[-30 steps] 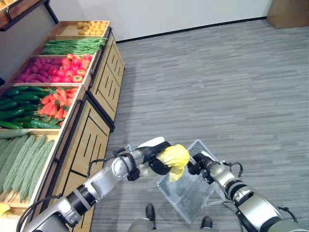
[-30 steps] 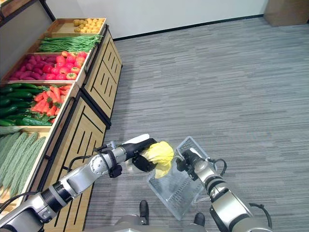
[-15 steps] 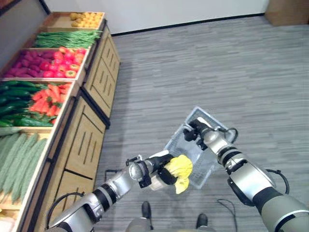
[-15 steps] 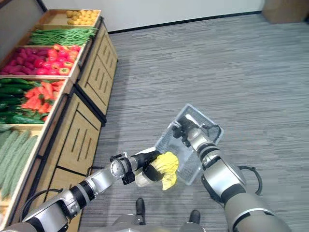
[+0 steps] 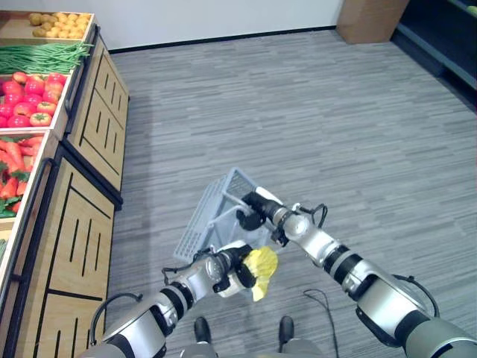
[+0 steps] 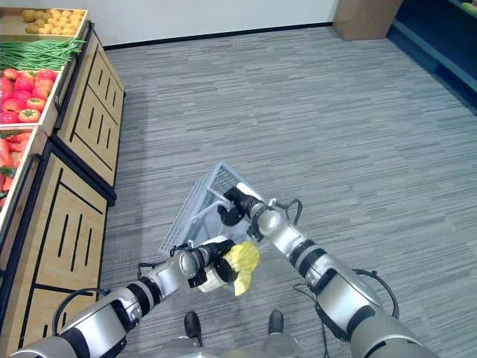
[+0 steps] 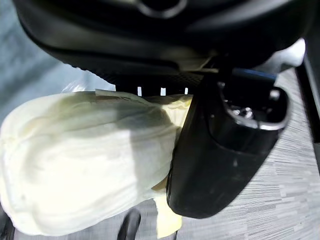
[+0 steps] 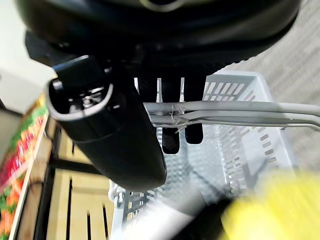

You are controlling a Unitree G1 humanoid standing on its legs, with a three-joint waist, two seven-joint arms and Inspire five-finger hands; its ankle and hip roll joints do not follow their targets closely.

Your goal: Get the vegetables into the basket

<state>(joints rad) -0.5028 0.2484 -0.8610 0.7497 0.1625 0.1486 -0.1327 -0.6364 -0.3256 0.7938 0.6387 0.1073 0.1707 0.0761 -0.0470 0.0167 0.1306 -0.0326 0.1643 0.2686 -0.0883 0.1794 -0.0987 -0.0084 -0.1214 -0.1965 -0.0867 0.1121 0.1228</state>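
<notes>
This is a grocery shop's produce aisle. Wooden display bins (image 5: 82,142) hold tomatoes (image 5: 26,89), green beans (image 5: 41,56) and potatoes (image 5: 56,24).

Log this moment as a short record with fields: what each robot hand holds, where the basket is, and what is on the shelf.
left robot hand: curled round a pale yellow leafy cabbage, beside the basket, not yet in it
right robot hand: fingers hooked on the handle of the light grey slotted plastic basket, held tilted above the grey carpet floor
wooden produce shelf: red tomatoes, green beans
</notes>
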